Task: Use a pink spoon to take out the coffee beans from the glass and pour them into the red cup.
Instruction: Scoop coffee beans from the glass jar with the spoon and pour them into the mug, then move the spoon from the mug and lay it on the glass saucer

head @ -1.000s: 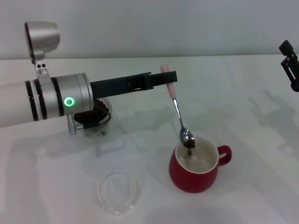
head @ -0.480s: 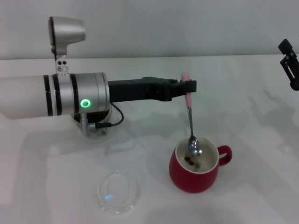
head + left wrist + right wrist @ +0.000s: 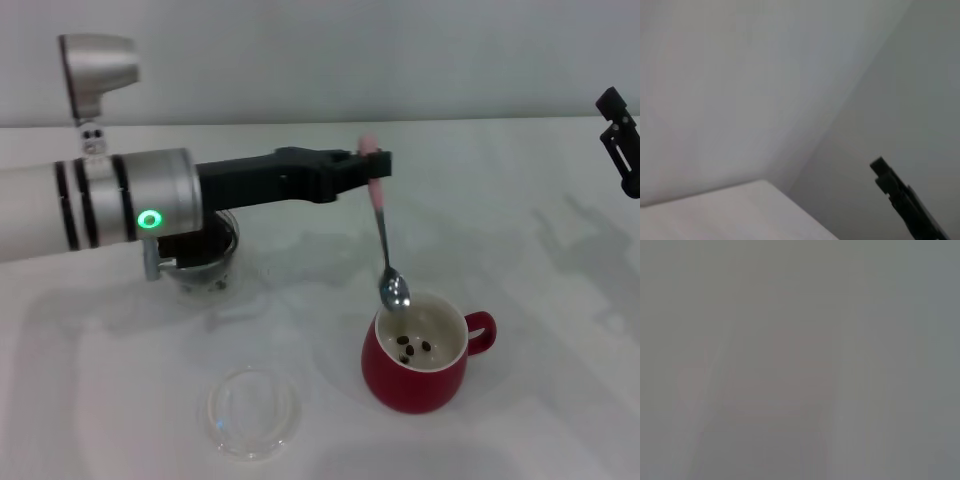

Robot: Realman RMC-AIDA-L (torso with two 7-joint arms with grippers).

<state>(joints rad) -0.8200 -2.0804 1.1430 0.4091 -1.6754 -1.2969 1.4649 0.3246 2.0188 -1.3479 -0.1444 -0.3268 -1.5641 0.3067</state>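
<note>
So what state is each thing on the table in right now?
pink spoon: gripped by left hand, hanging, bowl empty above cup
red cup: upright, few coffee beans inside
glass: upright, partly hidden by arm
glass dish: flat, empty
right hand: idle, at table's edge

The pink spoon has a polished, mirror-bright metal bowl and neck and a matt pale pink handle. Just below its bowl, the red cup looks like glazed ceramic, glossy dark red outside and smooth white inside, where a few dark coffee beans lie. The left gripper is matt black plastic on a brushed silver metal arm. The glass and the shallow dish are clear and smooth. The table is matt white.
</note>
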